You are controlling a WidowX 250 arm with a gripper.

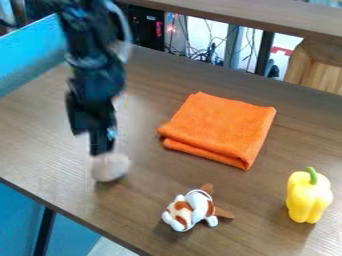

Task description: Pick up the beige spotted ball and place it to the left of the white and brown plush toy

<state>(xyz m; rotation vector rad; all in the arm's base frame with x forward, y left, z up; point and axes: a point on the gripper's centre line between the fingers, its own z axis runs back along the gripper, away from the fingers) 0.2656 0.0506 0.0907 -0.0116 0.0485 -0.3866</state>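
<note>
hanging nearly upright over the worktop (40, 130), the fingers (101, 144) meet the top of a pale, rounded thing (110, 167), a pose that seems to suit handling it from above; i cannot tell how far open they are or if they grip it. it is just below their tips, with 1 folded orange cloth (220, 127), 1 plush toy (199, 202) and 1 yellow pepper (308, 197) apart from it

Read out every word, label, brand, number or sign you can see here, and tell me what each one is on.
No text can be read.
Black box: a small pink mark, too small to tell if it is writing.
Orange cloth, yellow pepper, toy dog, pale round thing: no writing that I can make out.
</note>
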